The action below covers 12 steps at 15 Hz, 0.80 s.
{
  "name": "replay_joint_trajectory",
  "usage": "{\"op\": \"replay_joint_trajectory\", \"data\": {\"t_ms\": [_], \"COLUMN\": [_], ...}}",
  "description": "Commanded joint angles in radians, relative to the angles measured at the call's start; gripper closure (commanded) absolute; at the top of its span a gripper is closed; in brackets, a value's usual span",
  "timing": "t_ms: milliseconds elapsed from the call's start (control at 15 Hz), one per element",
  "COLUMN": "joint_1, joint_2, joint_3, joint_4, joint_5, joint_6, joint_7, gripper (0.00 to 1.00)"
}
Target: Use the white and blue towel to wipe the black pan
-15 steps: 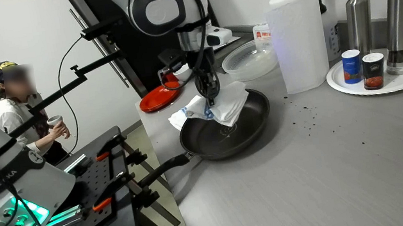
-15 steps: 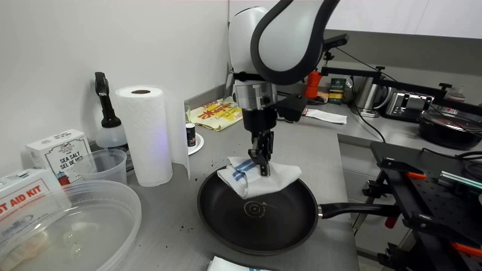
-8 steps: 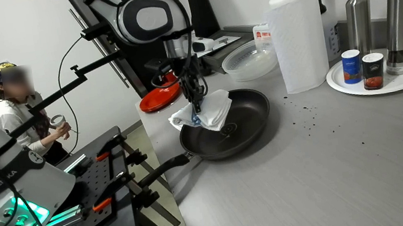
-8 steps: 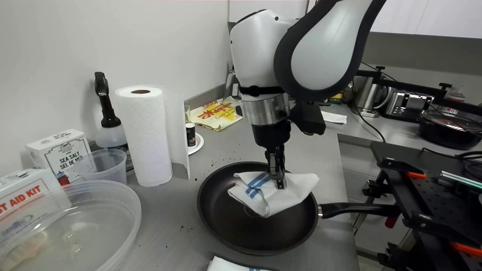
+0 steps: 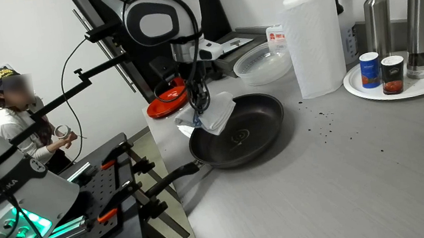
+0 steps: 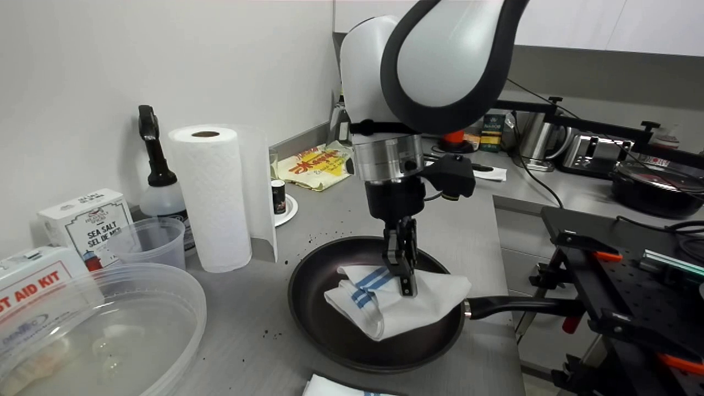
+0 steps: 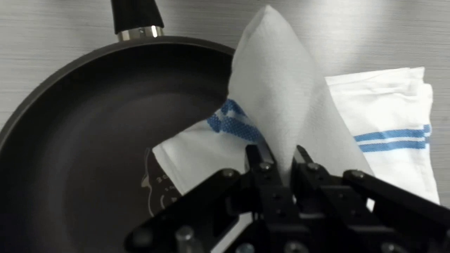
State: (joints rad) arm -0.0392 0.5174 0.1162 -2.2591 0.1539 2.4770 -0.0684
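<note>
Gripper (image 6: 407, 286) and white and blue towel (image 6: 393, 309) sit lower in the frame of an exterior view than in the earlier picture; the black pan (image 6: 330, 331) keeps its position.

Same view, left to right: first aid kit box (image 6: 38, 280) at the left edge; sea salt box (image 6: 91, 225) beside it; round clear plastic container (image 6: 190, 330) at lower left; spray bottle (image 6: 160, 177) and paper towel roll (image 6: 214, 203) left of centre; pan at centre on the grey counter (image 6: 236, 313), handle (image 6: 522, 306) pointing right; black table (image 6: 597, 225) at the right edge.

Towel: folded, over the pan interior, overlapping the rim near the handle; contact with the pan surface cannot be told.

Jaws: drawn together; a pinched fold of the towel fills the narrow gap.

Wrist view, left to right: pan at left, handle at upper left; held towel at centre, peak toward the top; second striped towel (image 7: 390, 109) at right, on the counter, partly hidden by the held one.
</note>
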Motion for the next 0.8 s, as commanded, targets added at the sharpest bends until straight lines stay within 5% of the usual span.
{"op": "replay_joint_trajectory", "data": {"t_ms": [0, 400, 733], "joint_1": [-0.089, -0.143, -0.132], "joint_2": [-0.002, 0.059, 0.144], "joint_3": [0.074, 0.119, 0.126], "joint_4": [0.014, 0.038, 0.074], "joint_5": [0.168, 0.372, 0.403], "joint_6": [-0.072, -0.119, -0.097], "joint_7": [-0.101, -0.213, -0.27], "gripper": [0.97, 0.97, 0.97]}}
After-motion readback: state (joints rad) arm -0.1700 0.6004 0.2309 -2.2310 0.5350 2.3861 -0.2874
